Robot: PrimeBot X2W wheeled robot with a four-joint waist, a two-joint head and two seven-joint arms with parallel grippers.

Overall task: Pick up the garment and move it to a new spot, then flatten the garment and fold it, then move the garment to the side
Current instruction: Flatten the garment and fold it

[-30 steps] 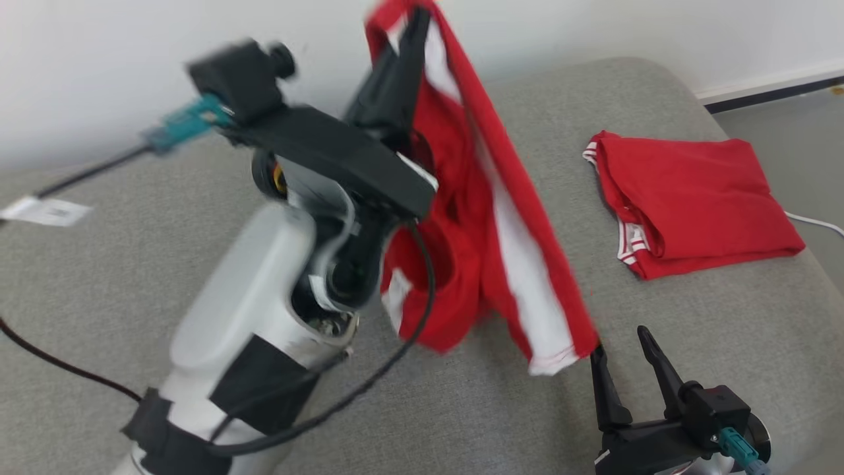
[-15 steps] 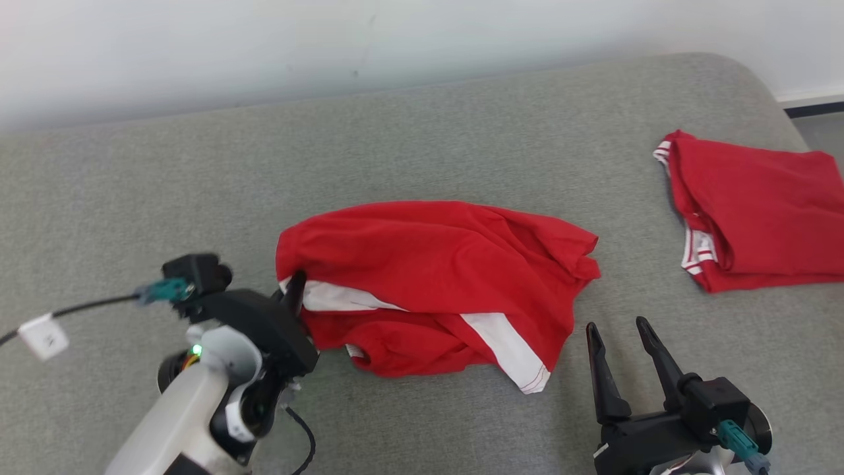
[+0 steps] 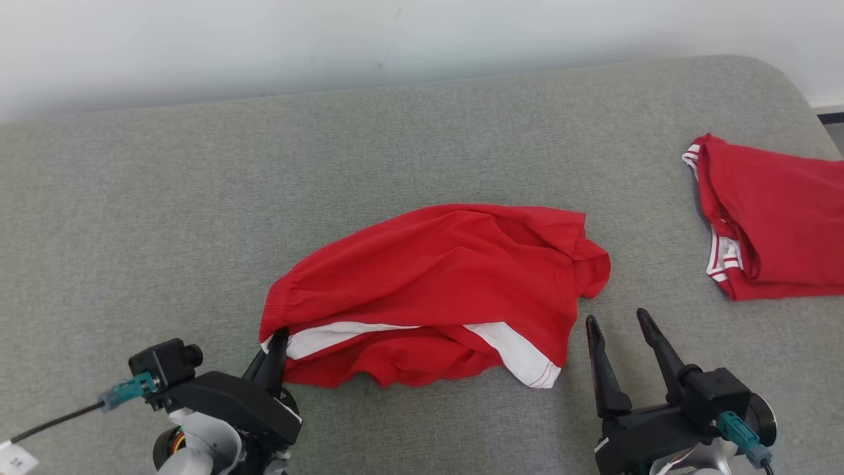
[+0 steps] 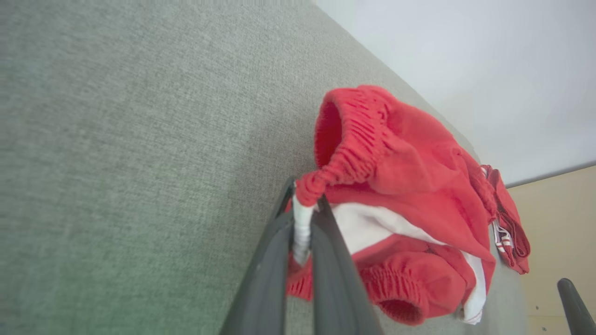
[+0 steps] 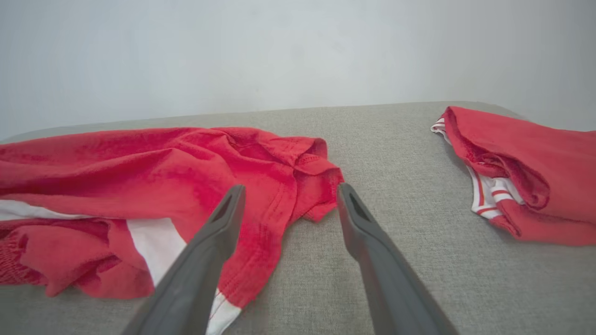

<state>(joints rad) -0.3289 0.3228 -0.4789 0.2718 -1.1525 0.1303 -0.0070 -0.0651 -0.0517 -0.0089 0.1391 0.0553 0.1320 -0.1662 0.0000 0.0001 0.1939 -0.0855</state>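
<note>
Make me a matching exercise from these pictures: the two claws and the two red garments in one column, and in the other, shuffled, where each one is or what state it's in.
Column one
1. left claw
2. right claw
3. crumpled red garment
4. folded red garment

Column two
A. open, holding nothing
B. lying at the far right of the grey cushion
C. shut on an edge of red cloth
D. lying in the middle of the cushion

Pairs: 1-C, 2-A, 3-D, 4-B
</note>
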